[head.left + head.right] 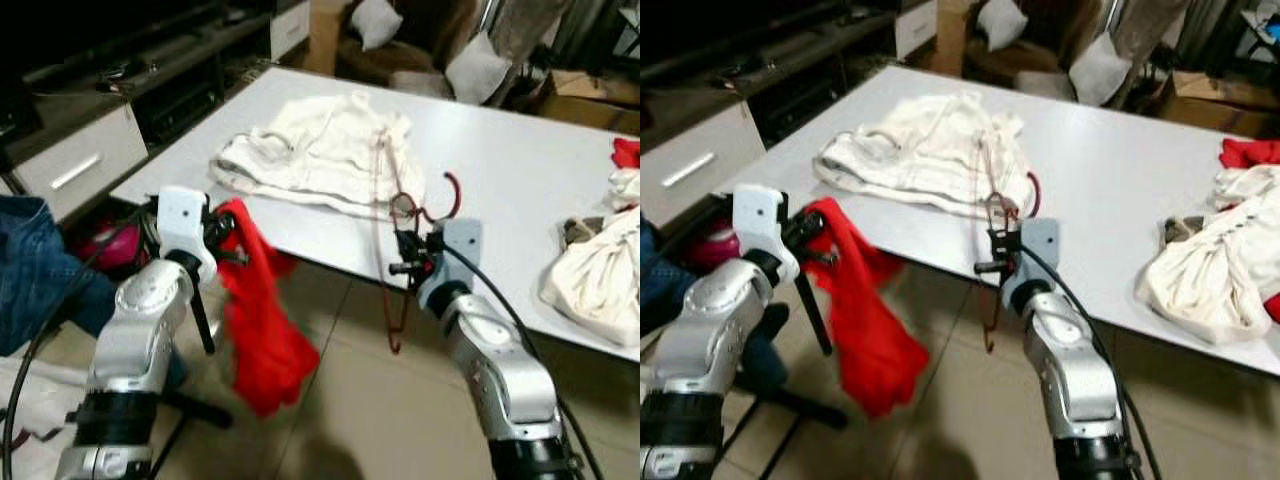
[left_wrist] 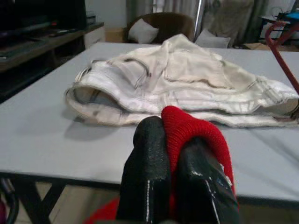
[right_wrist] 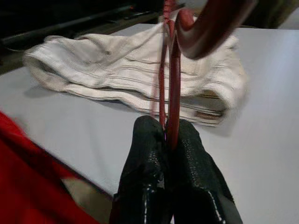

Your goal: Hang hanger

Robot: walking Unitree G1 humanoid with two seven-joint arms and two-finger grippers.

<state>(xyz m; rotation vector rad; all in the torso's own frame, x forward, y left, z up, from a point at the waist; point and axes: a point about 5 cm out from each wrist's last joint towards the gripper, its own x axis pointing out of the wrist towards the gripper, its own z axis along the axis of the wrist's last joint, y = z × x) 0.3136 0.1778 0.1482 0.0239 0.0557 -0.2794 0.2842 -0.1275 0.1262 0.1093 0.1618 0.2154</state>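
My right gripper [image 1: 405, 248] is shut on a dark red wire hanger [image 1: 392, 290] at the white table's near edge; its hook [image 1: 451, 195] curls up over the table and its frame hangs below the edge. In the right wrist view the fingertips [image 3: 154, 140] pinch the hanger's wires [image 3: 169, 84]. My left gripper [image 1: 228, 236] is shut on a red garment [image 1: 260, 330] that dangles toward the floor left of the hanger. The left wrist view shows the red cloth [image 2: 196, 128] clamped between the black fingers [image 2: 147, 154].
A folded cream garment [image 1: 325, 155] lies on the white table [image 1: 500, 150]. More cream and red clothes [image 1: 600, 265] sit at the table's right end. A drawer cabinet [image 1: 75, 160] and blue jeans [image 1: 35, 260] are on the left. An armchair with cushions [image 1: 400, 40] stands behind.
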